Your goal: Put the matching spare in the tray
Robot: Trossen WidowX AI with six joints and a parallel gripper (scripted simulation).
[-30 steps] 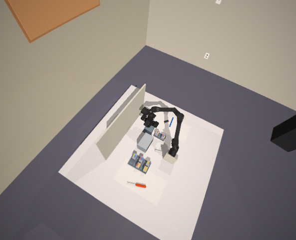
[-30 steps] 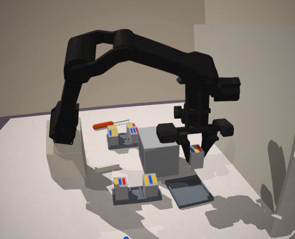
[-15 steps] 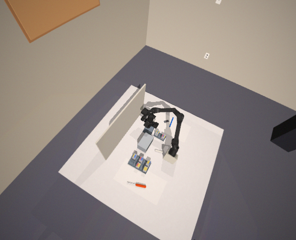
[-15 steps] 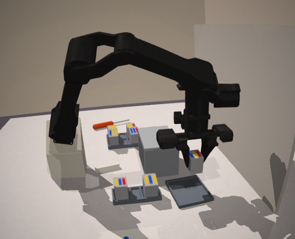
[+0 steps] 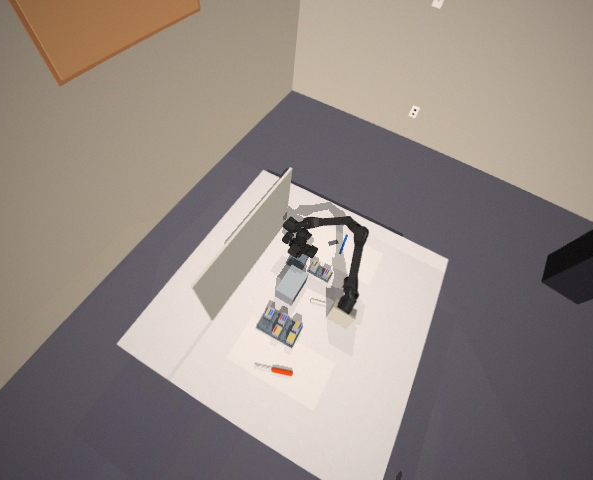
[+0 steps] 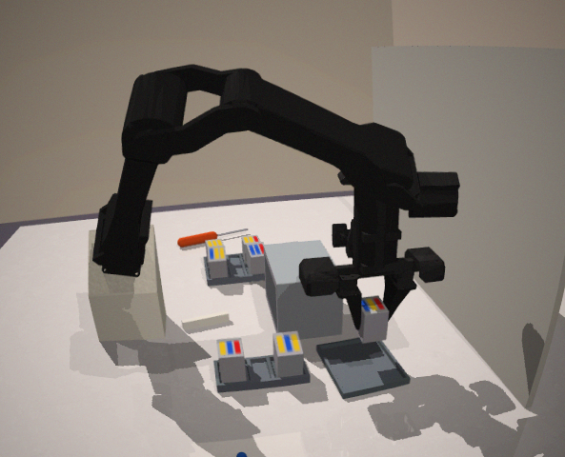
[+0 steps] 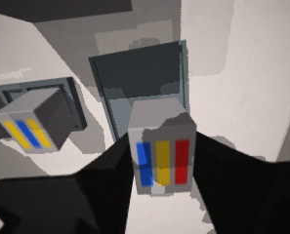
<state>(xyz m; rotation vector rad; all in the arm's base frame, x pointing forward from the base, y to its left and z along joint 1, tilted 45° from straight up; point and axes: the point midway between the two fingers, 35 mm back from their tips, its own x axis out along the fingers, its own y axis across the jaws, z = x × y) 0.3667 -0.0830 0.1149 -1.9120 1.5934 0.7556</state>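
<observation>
My gripper [image 6: 373, 322] [image 7: 157, 132] is shut on a grey block [image 6: 374, 331] [image 7: 161, 114] whose end shows blue, yellow and red stripes. The block is upright, above the table. In the exterior view its bottom shows just above the far edge of the dark tray [image 6: 358, 382] [image 7: 154, 70]; in the wrist view it overlaps the tray's lower part. The tray holds nothing that I can see. A small rack [image 6: 262, 383] beside the tray holds a yellow-blue-yellow block [image 6: 288, 349] [image 7: 26, 134] and a yellow-blue-red block [image 6: 230, 355]. I cannot make out the mounted unit's code.
A grey box [image 5: 291, 284] [image 6: 309, 312] stands close to the tray. A tall panel [image 5: 249, 248] [image 6: 474, 171] stands beyond it. A larger rack [image 6: 235, 279] holds several striped blocks. A red-handled screwdriver [image 5: 282, 370] [image 6: 197, 239], a pale bar [image 6: 206, 322] and a blue pen [image 5: 343, 244] lie around.
</observation>
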